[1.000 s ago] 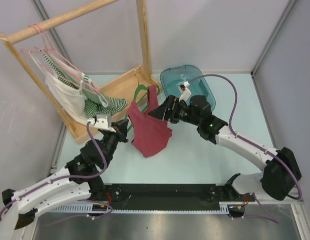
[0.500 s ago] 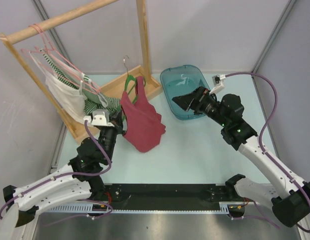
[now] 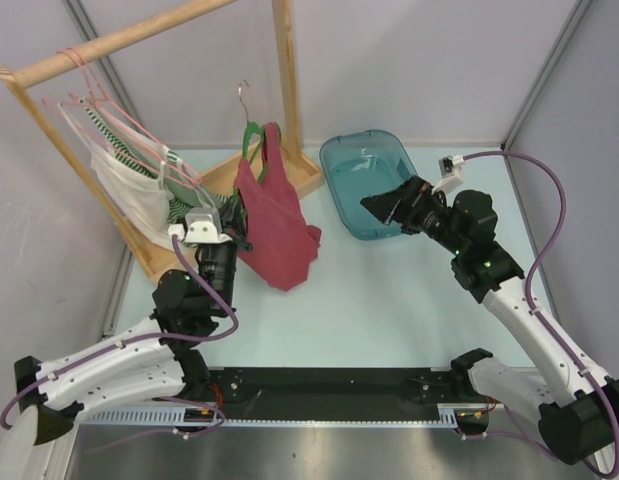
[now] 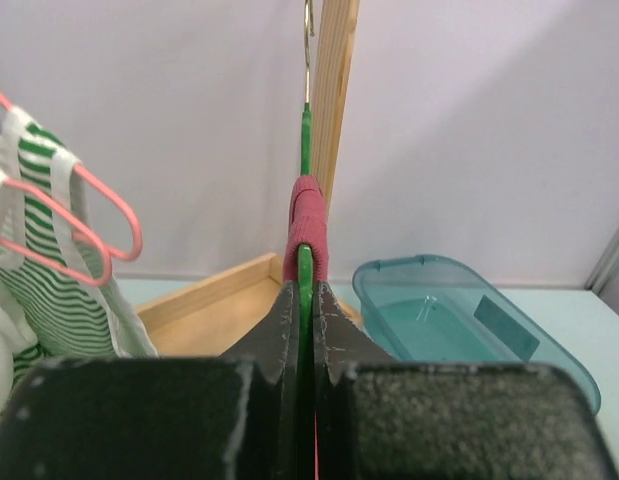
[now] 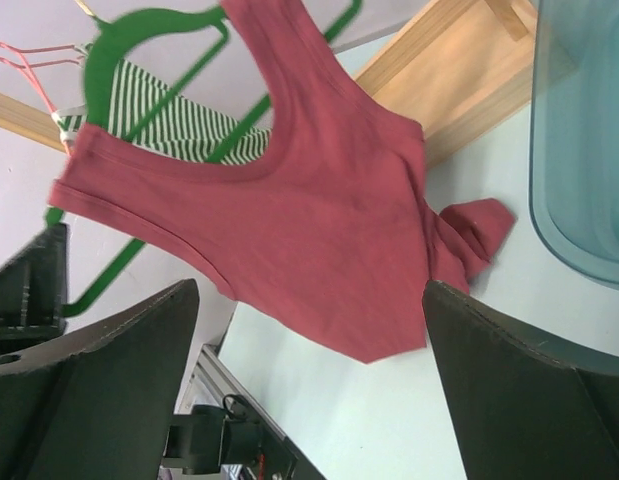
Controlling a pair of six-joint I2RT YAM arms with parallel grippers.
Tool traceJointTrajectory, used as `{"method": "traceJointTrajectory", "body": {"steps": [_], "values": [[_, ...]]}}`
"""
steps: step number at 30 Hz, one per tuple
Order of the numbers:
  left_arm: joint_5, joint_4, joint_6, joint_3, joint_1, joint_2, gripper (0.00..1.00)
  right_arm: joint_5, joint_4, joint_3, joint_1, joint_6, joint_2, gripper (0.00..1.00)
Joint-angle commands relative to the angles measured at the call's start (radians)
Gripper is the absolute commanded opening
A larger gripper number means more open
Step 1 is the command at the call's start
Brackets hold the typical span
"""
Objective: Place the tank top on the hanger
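Left jaws: clenched tight on one thin edge of the green hanger (image 5: 154, 17). They hold it up with the metal hook (image 4: 308, 40) on top.
Right jaws: wide apart, with nothing in them. They hang in the air over the near edge of the blue tub (image 3: 374, 180).
Tank top: the dark red tank top (image 5: 299, 220) hangs on the hanger over the back left part of the counter (image 3: 389, 290). It is just beside the wooden rack (image 3: 286, 90).
Straps: one strap wraps over the green bar, right above the left jaws. I cannot tell if the other strap sits well.
Bottom: one low corner is folded up. I cannot tell if it touches the counter.
Close by: pink hangers (image 4: 89, 178), a striped top (image 4: 39, 270) and a white top (image 3: 124, 195) hang on the rack.
How far: I think the job is almost done.
Could go wrong: the hanger is held at one spot only, so it may twist or tip. Then a narrow strap could slide off the end.
Also: the hook is near the rack post and could catch on it.
Also: if the right jaws tug the soft cloth, the whole top could come off.
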Motion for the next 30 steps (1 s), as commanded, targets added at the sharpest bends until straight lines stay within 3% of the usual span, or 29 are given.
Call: {"method": "traceJointTrajectory", "body": {"steps": [1, 20, 30], "values": [[0.012, 0.208, 0.132, 0.086, 0.010, 0.022, 0.00, -0.018, 0.005, -0.006, -0.015, -0.020, -0.023, 1.00], [0.100, 0.277, 0.158, 0.290, 0.142, 0.191, 0.00, -0.054, -0.008, -0.015, -0.067, -0.036, -0.041, 1.00], [0.184, 0.092, -0.006, 0.463, 0.327, 0.294, 0.00, -0.067, -0.021, -0.018, -0.084, -0.043, -0.046, 1.00]]}}
